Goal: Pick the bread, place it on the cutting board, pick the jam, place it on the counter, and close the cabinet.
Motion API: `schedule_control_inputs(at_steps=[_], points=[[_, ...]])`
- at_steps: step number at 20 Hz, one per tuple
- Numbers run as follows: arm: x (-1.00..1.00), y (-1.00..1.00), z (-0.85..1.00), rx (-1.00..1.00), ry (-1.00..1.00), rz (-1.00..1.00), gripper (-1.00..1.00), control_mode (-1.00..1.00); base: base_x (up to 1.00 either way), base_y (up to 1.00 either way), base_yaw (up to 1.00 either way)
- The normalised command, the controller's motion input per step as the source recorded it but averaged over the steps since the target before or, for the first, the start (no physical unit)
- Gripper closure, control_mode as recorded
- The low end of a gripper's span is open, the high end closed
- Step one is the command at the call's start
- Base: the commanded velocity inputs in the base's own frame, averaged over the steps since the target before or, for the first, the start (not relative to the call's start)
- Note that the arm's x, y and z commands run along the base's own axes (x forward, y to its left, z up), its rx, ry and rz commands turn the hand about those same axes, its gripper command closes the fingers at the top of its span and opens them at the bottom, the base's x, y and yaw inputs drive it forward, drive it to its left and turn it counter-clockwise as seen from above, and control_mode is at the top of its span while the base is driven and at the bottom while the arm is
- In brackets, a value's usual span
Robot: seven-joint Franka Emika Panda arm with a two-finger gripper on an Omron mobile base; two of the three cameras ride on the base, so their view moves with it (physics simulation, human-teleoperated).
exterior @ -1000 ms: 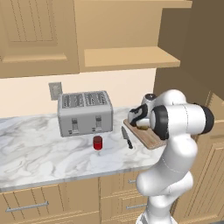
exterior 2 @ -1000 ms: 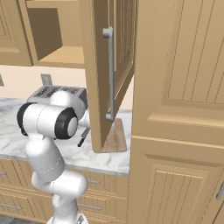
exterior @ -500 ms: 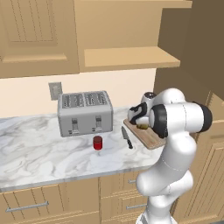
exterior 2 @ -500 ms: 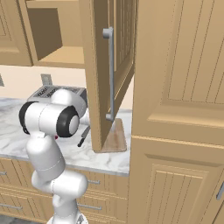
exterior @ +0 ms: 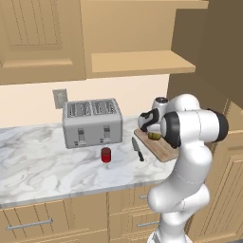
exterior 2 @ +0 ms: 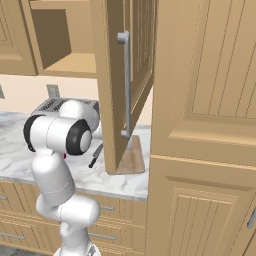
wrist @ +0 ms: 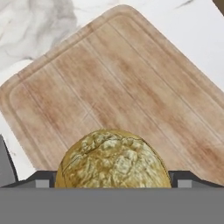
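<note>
Hand [exterior: 153, 135] sits low over the cutting board [exterior: 160, 148], fingers spread wide on either side of the bread [wrist: 113, 161], gripping it. Over the last second the spread crept a touch wider and the arm barely shifted, but I read the roll as still held. From the hand view it looks held just above the board, though I can't tell for sure. Setting it down and letting go would close the bread step.

Jam [exterior: 106, 154] already stands on the surface [exterior: 38, 163] in front of the toaster [exterior: 92, 122], apart from the knife [exterior: 137, 149]. So the cabinet [exterior 2: 125, 85] is what's left after the bread, door swung out with its bar handle [exterior 2: 125, 85] on the side away from the arm.

Room: roll is toward the near board edge, bare wood beyond. Straight up is free. Door edge hangs close over the board, tall unit just beside, so watch the elbow
</note>
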Motion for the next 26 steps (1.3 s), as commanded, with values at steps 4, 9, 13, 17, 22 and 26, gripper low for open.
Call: schedule_control_inputs(at_steps=[4,9,13,17,22,26], points=[[-0.02,0.00,0.00,0.00,0.03,0.00,-1.00,-1.00,0.00,0.00,0.00],[-0.27,0.00,0.00,0.00,0.00,0.00,-1.00,-1.00,0.00,0.00,0.00],[-0.36,0.00,0.03,0.00,-0.01,0.00,-1.00,-1.00,0.00,0.00,0.00],[-0.33,0.00,0.19,0.00,-0.02,0.00,-1.00,-1.00,0.00,0.00,0.00],[-0.20,0.00,0.28,0.00,0.00,0.00,-1.00,-1.00,0.00,0.00,0.00],[-0.16,0.00,0.35,0.00,0.00,0.00,-1.00,-1.00,0.00,0.00,0.00]])
